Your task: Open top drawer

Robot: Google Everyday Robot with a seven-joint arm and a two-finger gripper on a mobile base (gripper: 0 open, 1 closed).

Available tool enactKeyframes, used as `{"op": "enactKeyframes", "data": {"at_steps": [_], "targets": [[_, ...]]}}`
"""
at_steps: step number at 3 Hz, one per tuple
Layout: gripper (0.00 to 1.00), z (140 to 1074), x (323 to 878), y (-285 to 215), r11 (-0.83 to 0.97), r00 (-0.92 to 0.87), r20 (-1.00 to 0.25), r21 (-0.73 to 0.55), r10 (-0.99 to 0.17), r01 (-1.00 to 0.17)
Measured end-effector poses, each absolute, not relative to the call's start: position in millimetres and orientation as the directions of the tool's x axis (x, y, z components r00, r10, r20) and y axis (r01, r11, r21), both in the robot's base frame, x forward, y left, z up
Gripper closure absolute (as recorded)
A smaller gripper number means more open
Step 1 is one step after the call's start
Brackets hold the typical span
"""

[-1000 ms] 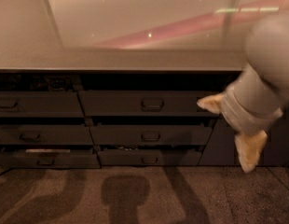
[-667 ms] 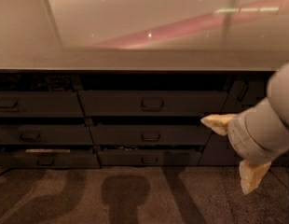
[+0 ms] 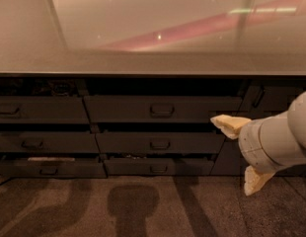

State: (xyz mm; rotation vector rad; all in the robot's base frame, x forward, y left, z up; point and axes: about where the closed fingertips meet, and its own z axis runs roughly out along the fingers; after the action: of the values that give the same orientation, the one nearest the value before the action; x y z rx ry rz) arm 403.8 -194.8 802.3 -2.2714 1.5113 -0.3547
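The top drawer (image 3: pixel 192 110) sits directly under the front edge of the table (image 3: pixel 143 63), in the middle column of drawers. Its loop handle (image 3: pixel 162 110) is at the centre of the dark front. The tool (image 3: pixel 233 154) is at the right side, below the table's front edge, near the right end of this drawer and lower than the handle. Its two pale fingers (image 3: pixel 231 124) are spread wide. The upper one points left toward the lower right corner of the drawer front, but it cannot be told whether it touches there. The other finger hangs over the floor (image 3: pixel 143 206). A pale strip (image 3: pixel 47 158) lies at the lowest left drawer (image 3: pixel 49 169); any writing on it is not readable.
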Motion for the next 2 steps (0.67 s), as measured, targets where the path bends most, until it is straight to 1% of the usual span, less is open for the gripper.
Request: {"op": "enactKeyframes", "data": {"at_steps": [1, 2], "targets": [[0.0, 784.2, 439.5, -219.0, -0.296, 0.321, -0.007, -0.368, -0.947, -0.882], [0.0, 753.5, 482.6, -248.6, -0.213, 0.231, -0.043, -0.252, -0.972, -0.944]]}}
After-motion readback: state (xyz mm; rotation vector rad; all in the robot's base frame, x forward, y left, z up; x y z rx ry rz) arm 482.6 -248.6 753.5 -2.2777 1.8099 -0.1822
